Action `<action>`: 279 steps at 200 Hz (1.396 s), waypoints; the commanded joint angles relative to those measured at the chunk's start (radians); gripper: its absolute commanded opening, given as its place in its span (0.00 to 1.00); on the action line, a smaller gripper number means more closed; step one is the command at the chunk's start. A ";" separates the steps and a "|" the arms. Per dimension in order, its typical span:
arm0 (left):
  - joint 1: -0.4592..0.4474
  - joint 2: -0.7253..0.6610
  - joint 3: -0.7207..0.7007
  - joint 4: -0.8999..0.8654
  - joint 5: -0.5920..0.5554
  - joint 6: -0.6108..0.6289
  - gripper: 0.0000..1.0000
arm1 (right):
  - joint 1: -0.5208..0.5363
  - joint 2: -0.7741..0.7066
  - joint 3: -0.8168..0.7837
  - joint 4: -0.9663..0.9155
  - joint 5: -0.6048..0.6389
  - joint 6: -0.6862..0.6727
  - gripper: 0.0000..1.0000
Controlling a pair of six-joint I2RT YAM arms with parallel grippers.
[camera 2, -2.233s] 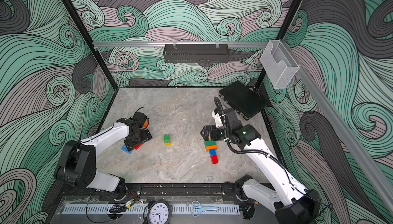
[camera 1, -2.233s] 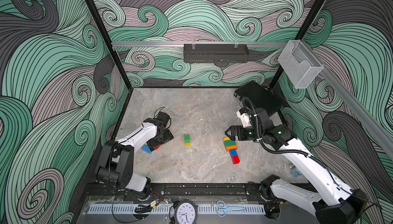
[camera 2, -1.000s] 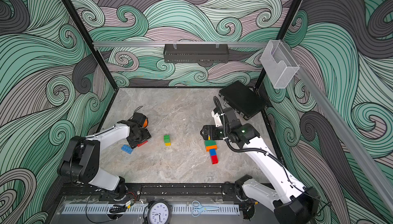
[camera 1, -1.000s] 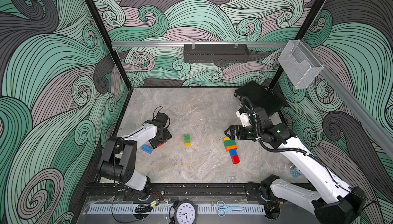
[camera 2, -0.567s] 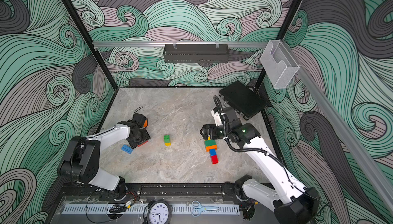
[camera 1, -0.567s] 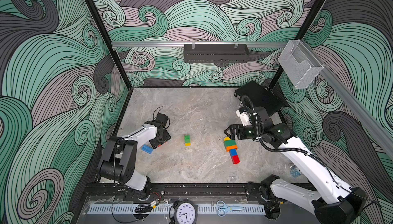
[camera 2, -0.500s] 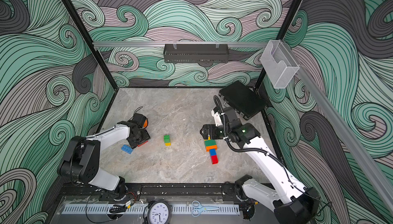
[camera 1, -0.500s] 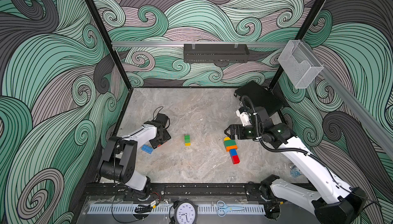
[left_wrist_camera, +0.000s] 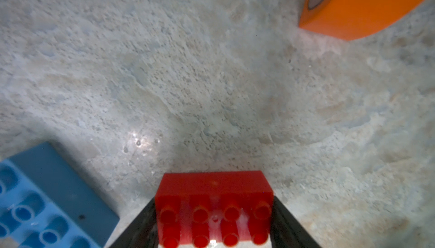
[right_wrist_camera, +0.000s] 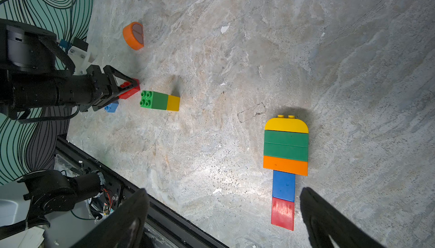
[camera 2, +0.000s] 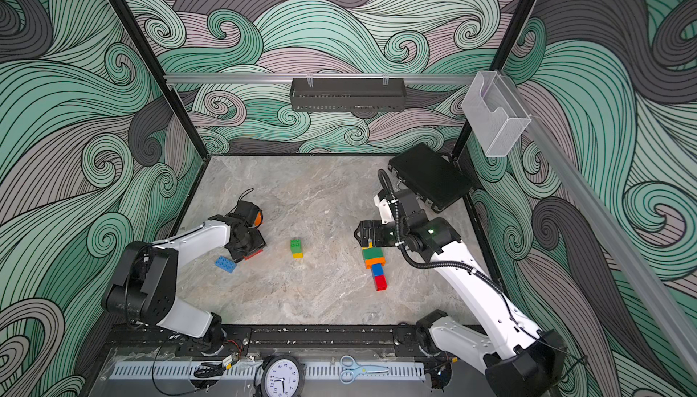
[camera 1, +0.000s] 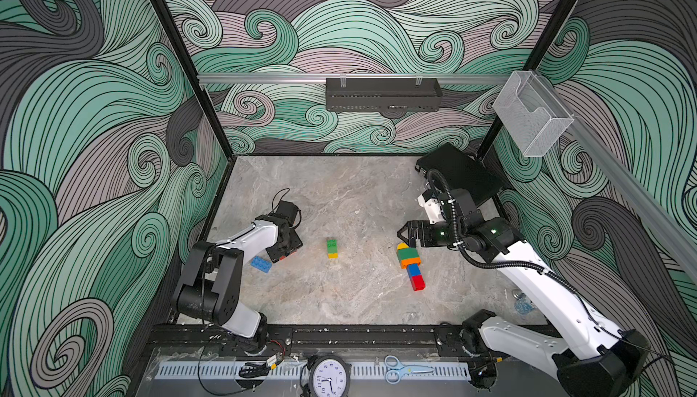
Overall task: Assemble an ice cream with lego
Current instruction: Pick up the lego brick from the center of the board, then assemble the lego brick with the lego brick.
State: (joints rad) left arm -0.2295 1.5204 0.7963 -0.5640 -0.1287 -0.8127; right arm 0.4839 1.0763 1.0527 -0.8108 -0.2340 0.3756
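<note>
A red lego brick (left_wrist_camera: 214,202) lies on the table at the left, and my left gripper (left_wrist_camera: 214,201) is closing on its two ends; in both top views the gripper (camera 1: 284,253) (camera 2: 251,250) covers most of it. A blue brick (camera 1: 261,264) (left_wrist_camera: 47,199) lies just beside it. An orange round-topped brick (camera 2: 258,219) (left_wrist_camera: 367,4) sits behind the left wrist. A green-and-yellow stack (camera 1: 332,249) lies mid-table. The flat ice cream (camera 1: 409,263) (right_wrist_camera: 285,150) has a yellow top, green and orange layers, and a blue and red stick. My right gripper (camera 1: 405,233) (right_wrist_camera: 223,221) hovers open over its yellow end.
A black case (camera 1: 460,176) leans in the back right corner. A clear bin (camera 1: 531,112) hangs on the right rail and a black shelf (camera 1: 383,93) on the back wall. Scissors (camera 1: 405,368) and a clock (camera 1: 328,378) lie beyond the front rail.
The left gripper's jaws have narrowed onto the red brick. The right arm and the other bricks have not moved.
</note>
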 commanded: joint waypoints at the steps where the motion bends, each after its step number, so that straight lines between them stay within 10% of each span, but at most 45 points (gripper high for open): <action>1: 0.003 -0.028 0.001 -0.018 -0.018 0.016 0.61 | -0.002 0.001 0.026 0.002 -0.008 0.003 0.99; 138: -0.185 -0.173 0.242 -0.382 0.056 -0.012 0.46 | -0.001 -0.007 -0.037 0.038 -0.039 0.032 0.99; 279: -0.423 0.050 0.514 -0.453 0.098 -0.044 0.44 | 0.000 -0.024 -0.083 0.066 -0.047 0.047 0.99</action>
State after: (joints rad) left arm -0.6323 1.5486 1.2552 -0.9840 -0.0296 -0.8501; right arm 0.4839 1.0691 0.9855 -0.7567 -0.2714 0.4095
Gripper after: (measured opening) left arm 0.616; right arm 0.994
